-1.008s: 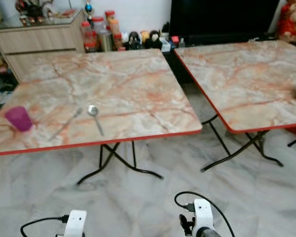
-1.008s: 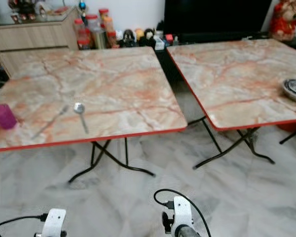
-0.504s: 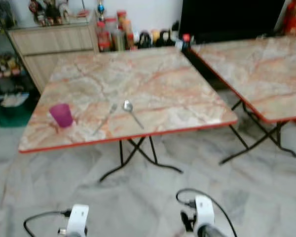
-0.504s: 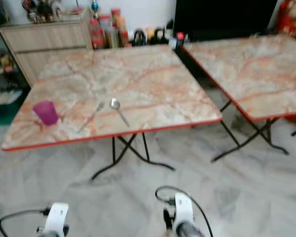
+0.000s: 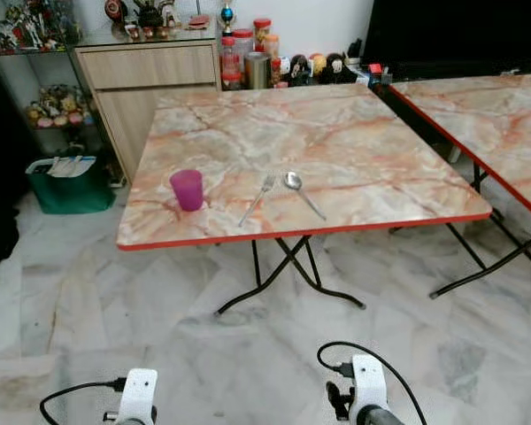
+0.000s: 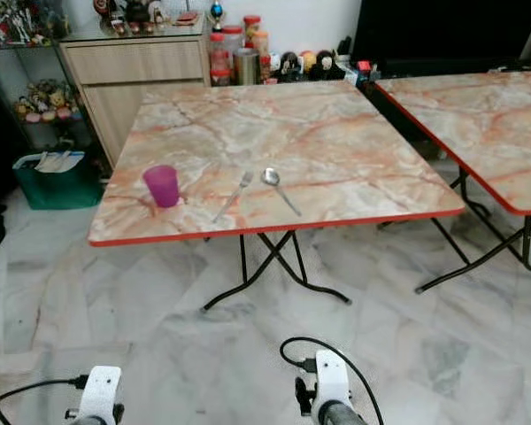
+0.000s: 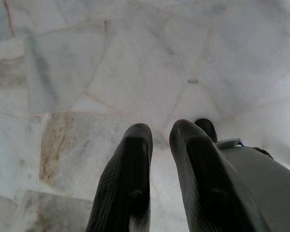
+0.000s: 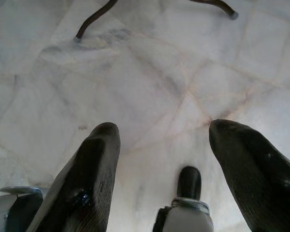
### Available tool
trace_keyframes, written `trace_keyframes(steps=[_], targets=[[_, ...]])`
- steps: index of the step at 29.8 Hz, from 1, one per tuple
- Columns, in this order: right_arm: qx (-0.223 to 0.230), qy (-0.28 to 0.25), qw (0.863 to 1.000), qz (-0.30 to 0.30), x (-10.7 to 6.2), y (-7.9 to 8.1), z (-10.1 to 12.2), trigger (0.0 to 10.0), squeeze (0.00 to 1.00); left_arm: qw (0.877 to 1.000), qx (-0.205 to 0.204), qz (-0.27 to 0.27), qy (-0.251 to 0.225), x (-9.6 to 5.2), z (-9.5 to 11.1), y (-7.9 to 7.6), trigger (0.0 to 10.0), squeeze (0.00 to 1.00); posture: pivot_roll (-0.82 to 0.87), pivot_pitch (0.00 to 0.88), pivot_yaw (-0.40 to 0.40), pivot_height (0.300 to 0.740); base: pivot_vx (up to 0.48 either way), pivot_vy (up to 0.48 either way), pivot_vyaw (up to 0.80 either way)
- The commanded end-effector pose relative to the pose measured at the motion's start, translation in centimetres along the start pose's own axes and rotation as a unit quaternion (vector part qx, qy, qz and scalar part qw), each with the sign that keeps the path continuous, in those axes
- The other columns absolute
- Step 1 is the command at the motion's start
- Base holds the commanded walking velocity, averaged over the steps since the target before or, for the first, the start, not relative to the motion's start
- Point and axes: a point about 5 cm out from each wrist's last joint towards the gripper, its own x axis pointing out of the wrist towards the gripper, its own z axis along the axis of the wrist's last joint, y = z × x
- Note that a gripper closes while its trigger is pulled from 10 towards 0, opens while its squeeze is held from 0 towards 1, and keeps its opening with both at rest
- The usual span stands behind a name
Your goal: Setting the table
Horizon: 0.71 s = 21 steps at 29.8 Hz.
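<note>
The pink plastic cup point(image 5: 187, 189), thin silver fork point(image 5: 257, 198) and shiny silver spoon point(image 5: 302, 192) already lie near the marble-look folding table's point(image 5: 354, 142) front edge, while the nearly pinched-together left gripper point(image 7: 159, 140) and wide-spread right gripper point(image 8: 162, 135) hang empty over the floor, so more things are probably needed.

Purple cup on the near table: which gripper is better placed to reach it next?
Probably the left. The purple cup stands left of the fork and spoon, on the left gripper's side.

Two marble-top tables point(image 5: 354, 142) point(image 5: 496, 115), one purple cup point(image 5: 187, 189), one fork point(image 5: 257, 198), one spoon point(image 5: 301, 190), one green bin point(image 5: 66, 186)
</note>
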Motion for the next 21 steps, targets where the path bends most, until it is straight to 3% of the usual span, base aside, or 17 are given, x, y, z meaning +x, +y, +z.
trace_keyframes(steps=[1, 4, 13, 18, 21], targets=[[-0.006, -0.008, 1.000, -0.004, 0.03, -0.30, 0.44, 10.0, 0.00, 1.000, 0.002, -0.003, -0.007, 0.09, 0.52, -0.24, 10.0, 0.00, -0.03, 0.000, 0.016, 0.728, 0.000, 0.000, 0.43], [-0.003, -0.011, 1.000, -0.004, 0.05, -0.23, 0.51, 10.0, 0.00, 1.000, -0.002, -0.002, -0.008, 0.10, 0.58, -0.25, 10.0, 0.00, -0.03, 0.000, 0.015, 0.728, 0.000, 0.000, 0.47], [-0.004, -0.011, 1.000, -0.005, 0.02, -0.31, 0.44, 10.0, 0.00, 1.000, -0.004, -0.002, -0.006, 0.10, 0.55, -0.17, 10.0, 0.00, -0.03, 0.000, 0.020, 0.728, 0.000, 0.000, 0.00], [0.002, -0.011, 1.000, -0.007, 0.01, -0.27, 0.38, 10.0, 0.00, 1.000, -0.004, -0.001, -0.004, 0.09, 0.45, -0.09, 10.0, 0.00, -0.03, 0.000, 0.024, 0.728, 0.000, 0.000, 0.59], [0.007, -0.012, 1.000, -0.004, 0.03, -0.18, 0.40, 10.0, 0.00, 1.000, -0.003, -0.001, -0.005, 0.08, 0.43, -0.07, 10.0, 0.00, -0.03, 0.000, 0.026, 0.728, 0.000, 0.000, 0.00]])
